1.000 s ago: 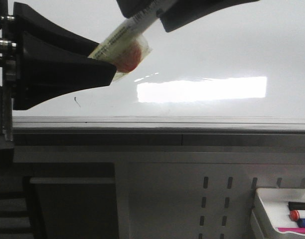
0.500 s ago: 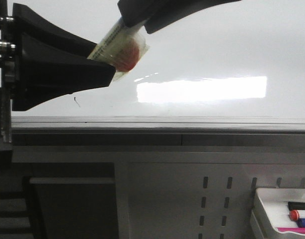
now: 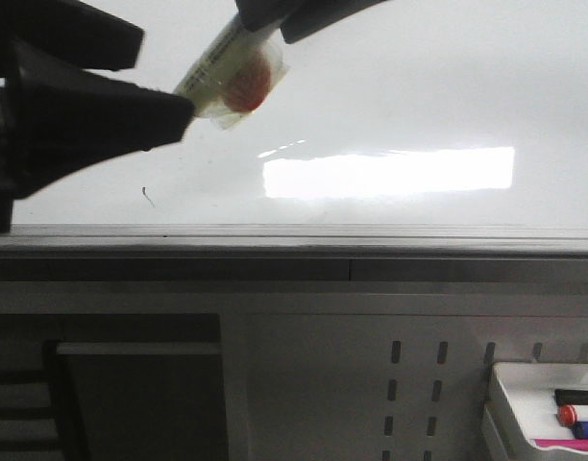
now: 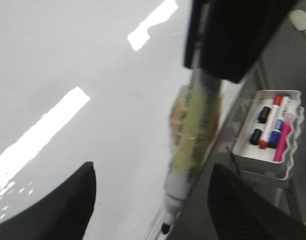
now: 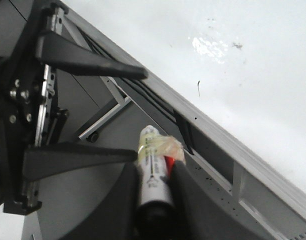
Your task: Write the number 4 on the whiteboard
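While the marker hangs between both arms, nothing has been written yet, by my read.

Marker: a whiteboard marker [image 5: 154, 172] with a yellowish taped label and a red patch, pinched by the right gripper [image 5: 154, 200], whose jaws are closed on the barrel.
Long axis: in the front view the marker [image 3: 229, 69] slants from the right gripper at the top down-left toward the left gripper [image 3: 164, 82]; its free end sits right by those black fingers.
Left gripper: jaws spread wide, nothing between them; in its own wrist view the marker [image 4: 193, 135] passes through the gap without either finger [image 4: 68, 210] visibly touching it.
Nearer arm: the right arm already has the marker; the left is just beside its lower end, drawing back after letting go of the pen.
Whiteboard: the glossy whiteboard [image 3: 448, 86] fills the background directly behind both grippers, bright glare across it, grey rim below.
Number 4: not there; only a small stray black mark [image 3: 148, 198] near the lower rim.
Writing: print runs along the label, too blurred to read.
Tray: a white tray [image 4: 265, 137] of spare markers, lower right, well apart.
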`<state>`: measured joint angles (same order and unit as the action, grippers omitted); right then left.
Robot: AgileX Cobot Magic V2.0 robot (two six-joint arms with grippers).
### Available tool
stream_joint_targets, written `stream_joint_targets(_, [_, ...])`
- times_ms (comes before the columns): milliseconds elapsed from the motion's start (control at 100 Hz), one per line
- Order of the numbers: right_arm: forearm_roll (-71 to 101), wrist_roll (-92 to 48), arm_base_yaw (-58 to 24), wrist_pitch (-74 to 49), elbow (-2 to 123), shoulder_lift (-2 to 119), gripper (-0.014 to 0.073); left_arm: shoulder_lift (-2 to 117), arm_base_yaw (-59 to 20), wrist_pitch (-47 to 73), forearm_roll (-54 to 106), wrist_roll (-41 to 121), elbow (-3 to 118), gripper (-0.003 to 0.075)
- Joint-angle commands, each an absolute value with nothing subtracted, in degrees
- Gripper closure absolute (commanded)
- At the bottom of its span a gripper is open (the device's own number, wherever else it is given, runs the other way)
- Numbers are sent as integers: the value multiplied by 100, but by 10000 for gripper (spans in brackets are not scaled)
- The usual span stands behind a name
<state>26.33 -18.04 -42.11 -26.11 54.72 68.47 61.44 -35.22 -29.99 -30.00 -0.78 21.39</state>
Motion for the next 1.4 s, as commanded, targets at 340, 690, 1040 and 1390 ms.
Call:
stream_joint_targets(340, [2219,-1863,-3467,-2110,6772,7662,658,4798,-3370,-1534,-1346,-138,2267,261])
stream_joint_targets(690, [2019,-1863,-2817,-2152,7478,8173,658,4787,-3282,-1533,-1267,-138,2249,261])
stream_joint_targets(1040, [2127,-1863,-3020,-2752,7058,8368,658,4787,-3282,-1545,-1267,-138,2249,261])
stream_joint_targets(1390, [1846,-1778,-2424,-2972,6680,7852,658,4787,-3282,-1545,-1267,-138,2249,261])
